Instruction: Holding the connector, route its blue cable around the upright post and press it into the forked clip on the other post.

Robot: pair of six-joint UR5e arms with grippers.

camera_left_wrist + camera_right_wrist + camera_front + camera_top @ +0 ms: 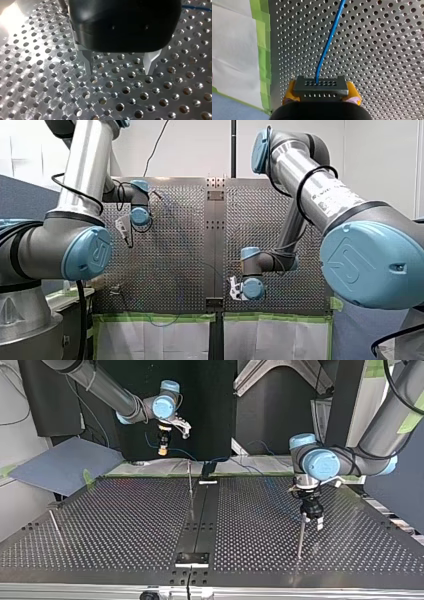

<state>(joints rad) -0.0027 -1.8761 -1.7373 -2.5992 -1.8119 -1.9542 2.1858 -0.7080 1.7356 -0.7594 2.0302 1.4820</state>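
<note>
My right gripper (pixel 321 100) is shut on a dark grey connector (pixel 321 87), its yellow pads (pixel 288 93) on either side. A blue cable (pixel 329 40) runs from the connector ahead over the perforated table. In the top view this gripper (pixel 162 449) hangs high above the table's far edge, the cable (pixel 187 453) trailing behind it. My left gripper (pixel 118 67) is open just above the plate, with nothing between its metal fingers (pixel 151 62). In the top view it (pixel 312 521) stands right beside a thin upright post (pixel 300 535). Another thin post (pixel 190 477) rises near the table's middle.
A slim rod (pixel 55 522) leans at the top view's left. A dark centre strip (pixel 200 520) divides the perforated plate. Green tape (pixel 263 55) and a white sheet (pixel 234 50) border the table's edge by my right gripper.
</note>
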